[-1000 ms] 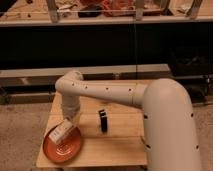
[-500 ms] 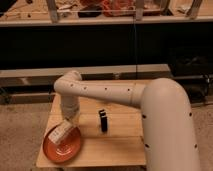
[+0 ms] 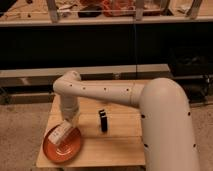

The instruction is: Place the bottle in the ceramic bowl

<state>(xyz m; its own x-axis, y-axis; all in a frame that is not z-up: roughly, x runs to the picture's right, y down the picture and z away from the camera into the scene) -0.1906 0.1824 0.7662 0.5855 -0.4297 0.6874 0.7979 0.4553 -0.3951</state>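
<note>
The ceramic bowl (image 3: 54, 150), a wide shallow orange-red dish, sits on the front left of the wooden table. The whitish bottle (image 3: 61, 134) lies tilted over the bowl's far part, its lower end low in the dish. My gripper (image 3: 68, 125) comes down from the white arm right at the bottle's upper end, over the bowl's back rim. Whether it still grips the bottle does not show.
A black upright block (image 3: 103, 120) stands on the small wooden table (image 3: 120, 145) just right of the bowl. My large white arm covers the table's right side. A dark shelf unit runs behind, with a speckled floor around.
</note>
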